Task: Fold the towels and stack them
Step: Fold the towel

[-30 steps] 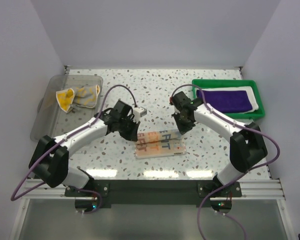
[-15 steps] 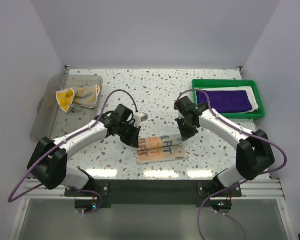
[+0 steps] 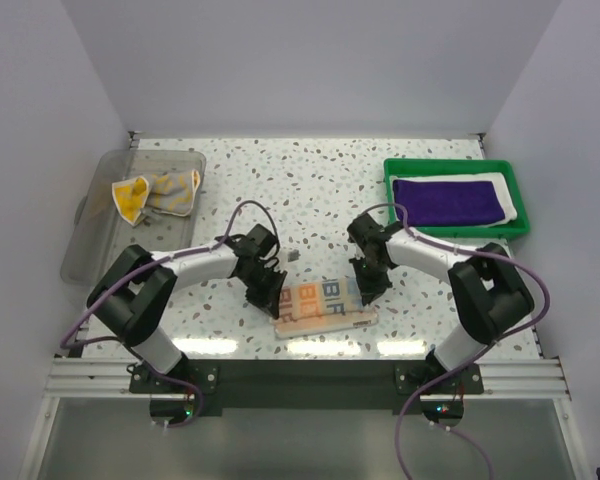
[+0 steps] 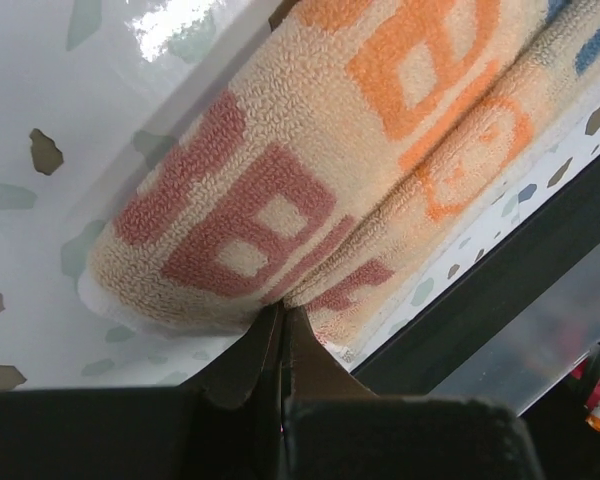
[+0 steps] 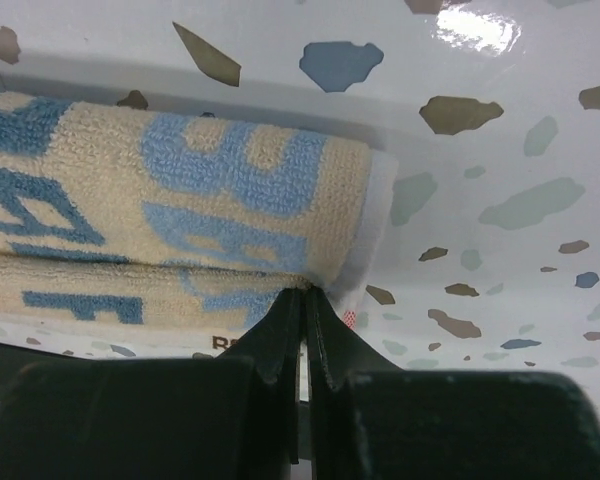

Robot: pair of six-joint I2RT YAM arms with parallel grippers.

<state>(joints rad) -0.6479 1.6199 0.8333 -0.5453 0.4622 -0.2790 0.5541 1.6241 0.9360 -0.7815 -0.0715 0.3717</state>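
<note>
Top external showed the purple towel (image 3: 445, 200) on the white towel (image 3: 511, 190) at 2 o'clock, while the left gripper (image 3: 272, 299) and right gripper (image 3: 366, 292) pinched the folded, unstacked lettered towel (image 3: 325, 301).

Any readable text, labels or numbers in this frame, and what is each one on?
"BIF": blue block letters, as best they read from above, on the lettered towel; folds cut the word.
"B": red letter, and an orange one beside it, same towel, left wrist view; both partial.
Too small to read: small dark print under the towel's edge, right wrist view.
No other text shows.
</note>
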